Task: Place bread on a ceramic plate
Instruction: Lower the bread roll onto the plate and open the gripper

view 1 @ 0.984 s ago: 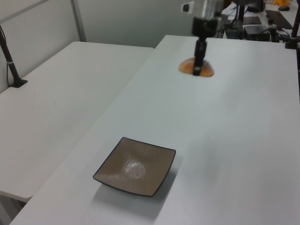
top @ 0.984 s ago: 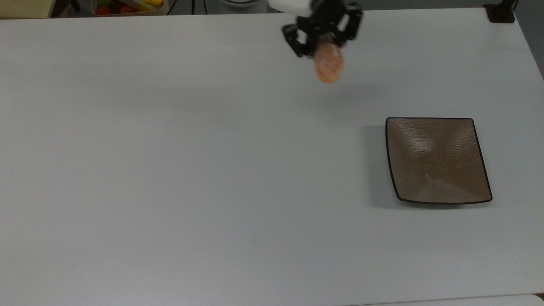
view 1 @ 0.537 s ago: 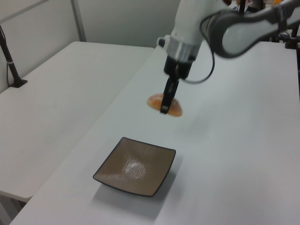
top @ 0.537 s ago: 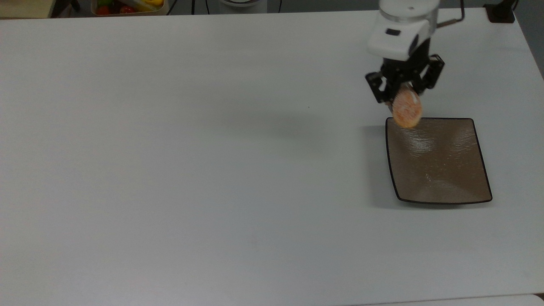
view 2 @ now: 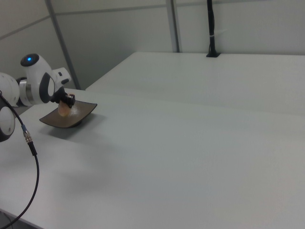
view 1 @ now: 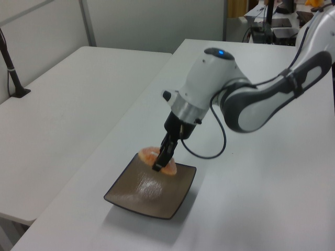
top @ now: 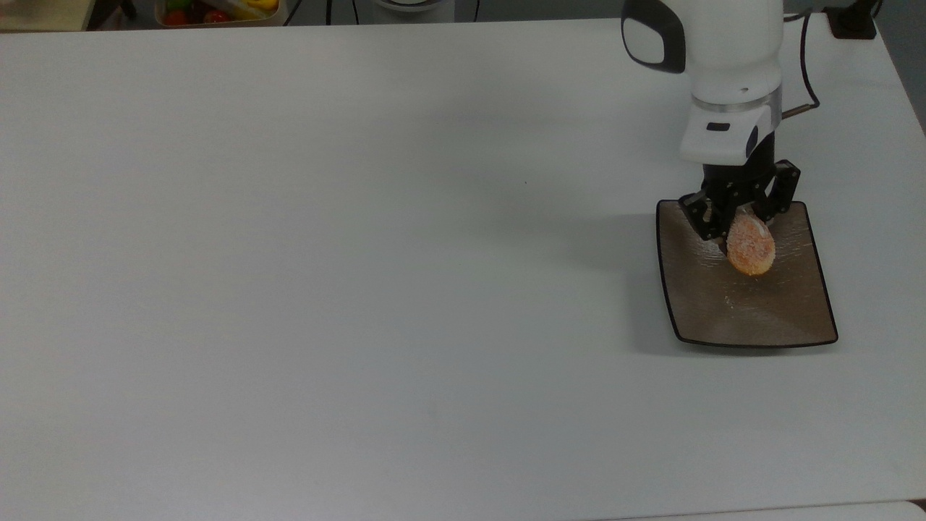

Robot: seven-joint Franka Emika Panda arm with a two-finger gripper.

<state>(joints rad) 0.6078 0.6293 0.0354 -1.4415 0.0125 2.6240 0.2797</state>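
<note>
The bread (top: 751, 247) is a small oval orange-brown roll with a speckled surface. My gripper (top: 742, 221) is shut on it, holding it over the far part of the ceramic plate (top: 752, 311), a square glossy brown plate with a dark rim at the top view's right. In the left view the bread (view 1: 152, 154) hangs just above the plate (view 1: 138, 198) near its back edge, with the gripper (view 1: 159, 163) tilted down onto it. The right view has the bread (view 2: 63, 110) over the plate (view 2: 78, 117) at its left. Whether the bread touches the plate I cannot tell.
The plate sits on a wide white table (top: 325, 275). A bin of colourful items (top: 217, 11) stands past the table's far edge at the top view's upper left. A second white table (view 1: 63, 99) lies beside this one, with a black post (view 1: 11, 65) clamped on it.
The arm has carried the bread from the table's far middle towards the top view's right and down, from beside the plate's far corner to over the plate itself.
</note>
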